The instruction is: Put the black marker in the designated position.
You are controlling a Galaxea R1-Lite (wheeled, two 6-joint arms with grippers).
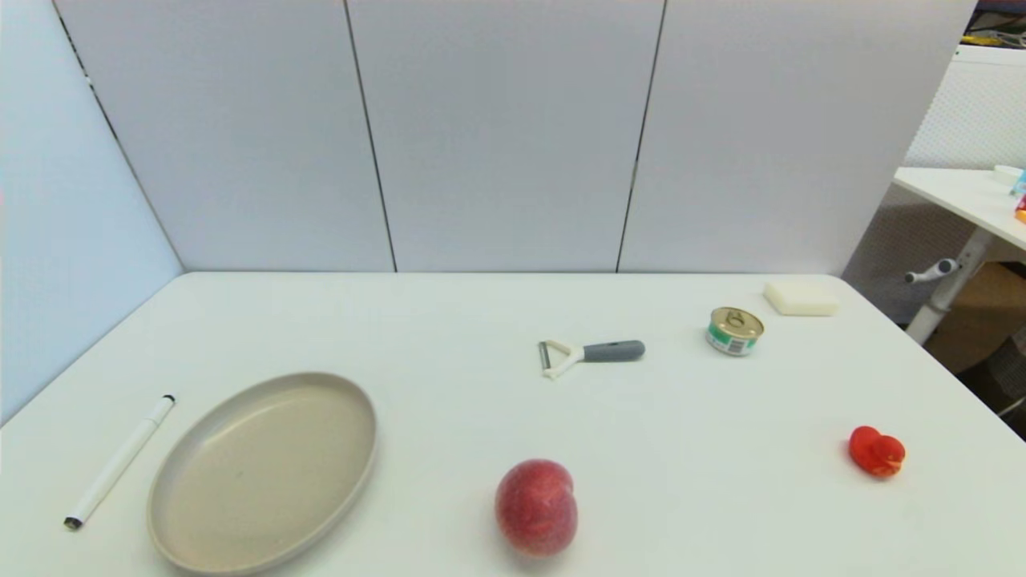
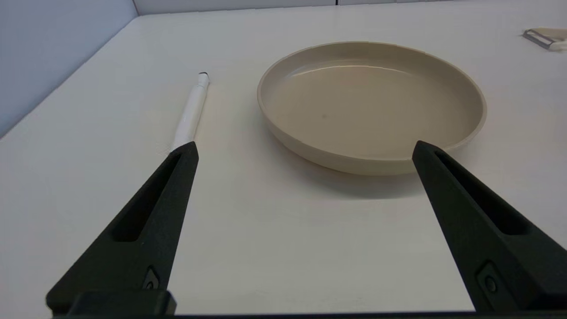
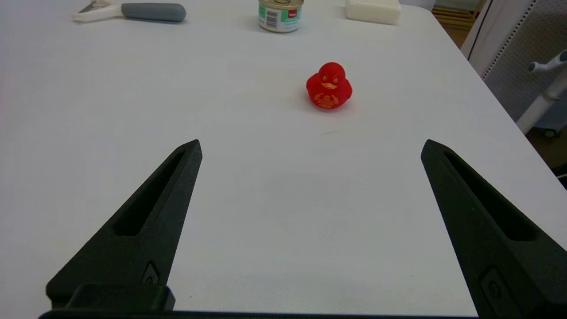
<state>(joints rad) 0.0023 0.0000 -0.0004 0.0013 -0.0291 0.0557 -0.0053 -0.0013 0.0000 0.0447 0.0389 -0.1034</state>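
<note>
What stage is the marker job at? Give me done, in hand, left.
Done: nothing. The black marker lies flat on the table beside the beige plate.
In hand: nothing. The left gripper is open and empty near the marker; the right gripper is open, facing the red duck.
Left: grasp, carry, set down on bare tabletop.

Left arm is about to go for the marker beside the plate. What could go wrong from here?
1. The black marker lies flat close beside the beige plate; the open left gripper could clip the rim while straddling it.
2. The marker is thin and round, so it may roll away if one finger touches first.
3. It lies near the table's left edge, so a nudge outward might send it off.
</note>
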